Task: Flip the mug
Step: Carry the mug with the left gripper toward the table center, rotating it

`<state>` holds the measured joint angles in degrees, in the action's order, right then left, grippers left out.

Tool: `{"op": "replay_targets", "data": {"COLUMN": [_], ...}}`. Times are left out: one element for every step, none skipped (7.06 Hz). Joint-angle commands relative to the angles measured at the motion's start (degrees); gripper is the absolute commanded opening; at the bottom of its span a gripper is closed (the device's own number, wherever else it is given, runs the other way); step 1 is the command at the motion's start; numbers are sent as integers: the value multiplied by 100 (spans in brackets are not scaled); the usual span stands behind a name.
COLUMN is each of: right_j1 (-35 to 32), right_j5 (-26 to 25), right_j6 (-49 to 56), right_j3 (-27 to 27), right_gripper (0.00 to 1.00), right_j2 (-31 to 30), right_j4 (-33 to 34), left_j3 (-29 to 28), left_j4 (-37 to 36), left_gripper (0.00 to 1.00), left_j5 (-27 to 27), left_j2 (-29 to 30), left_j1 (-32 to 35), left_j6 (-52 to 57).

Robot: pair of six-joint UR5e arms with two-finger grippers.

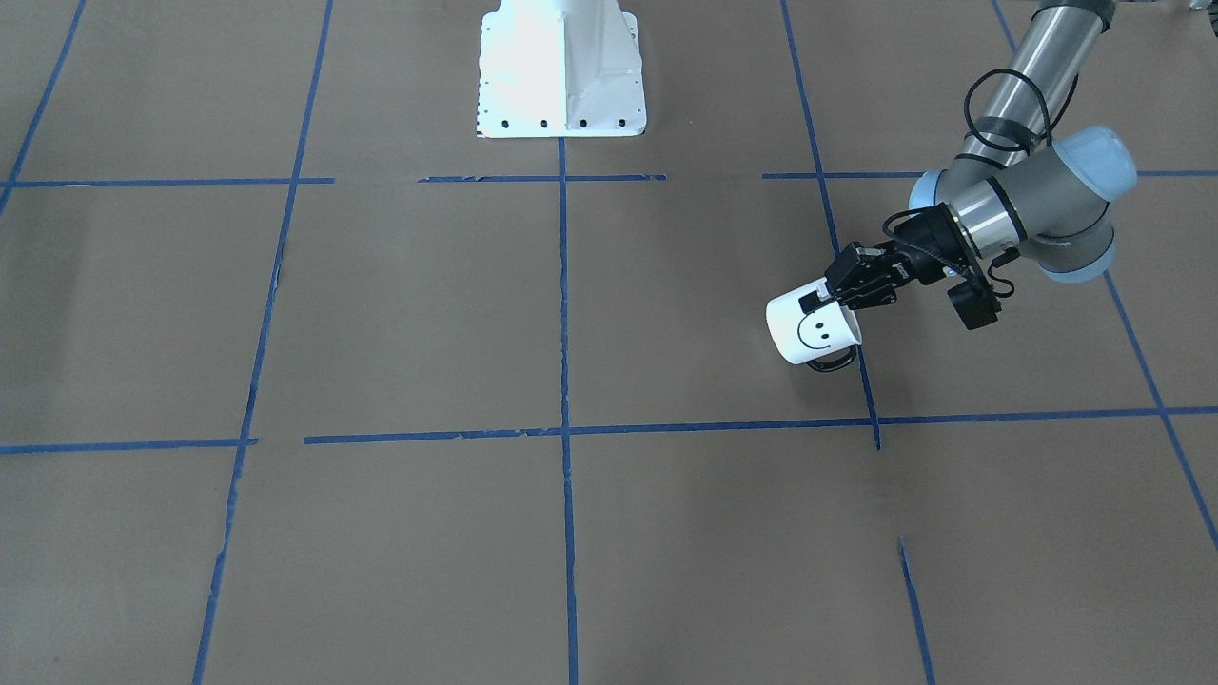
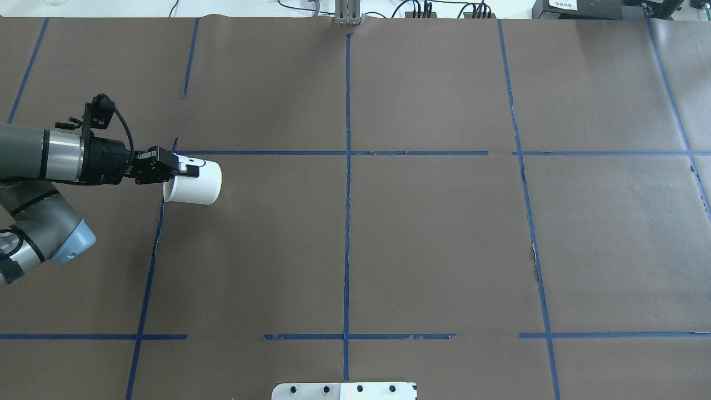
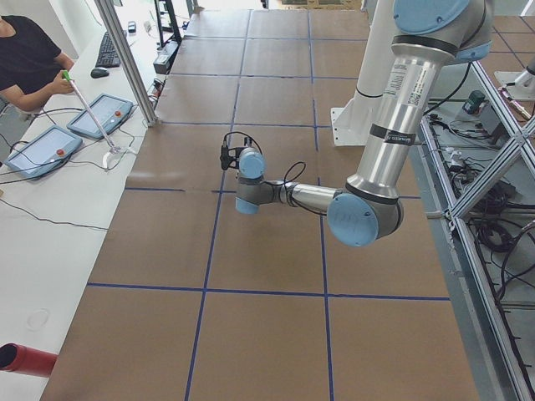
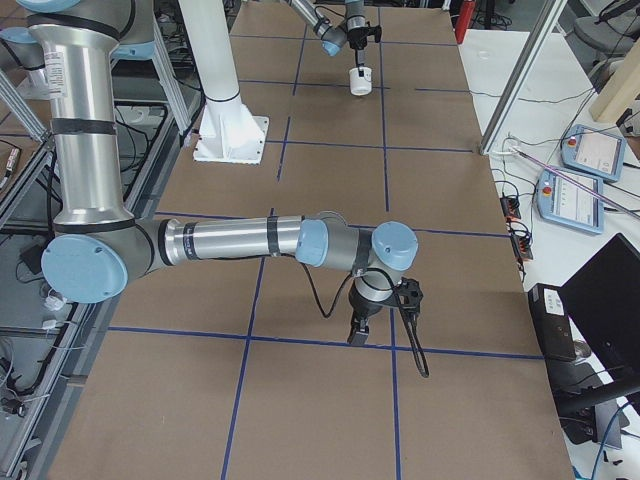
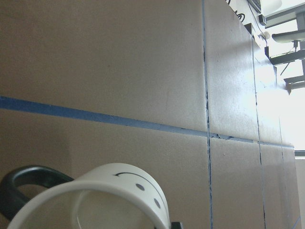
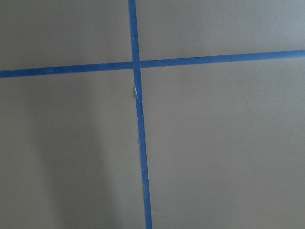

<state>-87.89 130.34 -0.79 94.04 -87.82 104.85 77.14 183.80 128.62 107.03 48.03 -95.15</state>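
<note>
The white mug (image 1: 809,328) with a black smiley face and a black loop handle (image 1: 830,364) lies tilted on its side in my left gripper (image 1: 826,300). The gripper is shut on the mug's rim, its open end toward the wrist. In the overhead view the mug (image 2: 195,182) is at the table's left, with the left gripper (image 2: 188,169) at its rim. The left wrist view shows the rim, face and handle of the mug (image 5: 128,191). My right gripper (image 4: 358,332) shows only in the exterior right view, pointing down well above the table; I cannot tell whether it is open or shut.
Brown paper with blue tape lines (image 2: 348,166) covers the table. The robot's white base plate (image 1: 561,67) stands at the table's robot side. A person (image 3: 29,58) and tablets (image 3: 100,115) are at a side desk.
</note>
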Motion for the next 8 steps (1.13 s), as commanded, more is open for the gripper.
{"op": "replay_targets", "data": {"right_j1": [0,0,0,0,0,0,0,0], "right_j5": [0,0,0,0,0,0,0,0], "right_j6": [0,0,0,0,0,0,0,0], "right_j3": [0,9,0,0,0,0,0,9], "right_gripper": [100,100,100,100,100,100,100,100], "right_j2": [-7,1,1,1,1,1,1,1], "right_j4": [0,0,0,0,0,0,0,0], "left_j3": [711,993,1170,1337,1451,1548,1671,1672], "left_j4": [-1235,-1719,-2394,-3419,-4299,-5109,-6039,-7014], "left_gripper": [0,0,0,0,0,0,0,0], "left_j5": [59,41,32,15,-290,-528,-661,-1019], "left_j2": [160,204,457,851,1212,1546,1889,2292], "left_j1": [13,13,22,13,-22,-170,-250,-433], "left_j6": [83,206,494,1019,1329,1610,2040,2427]}}
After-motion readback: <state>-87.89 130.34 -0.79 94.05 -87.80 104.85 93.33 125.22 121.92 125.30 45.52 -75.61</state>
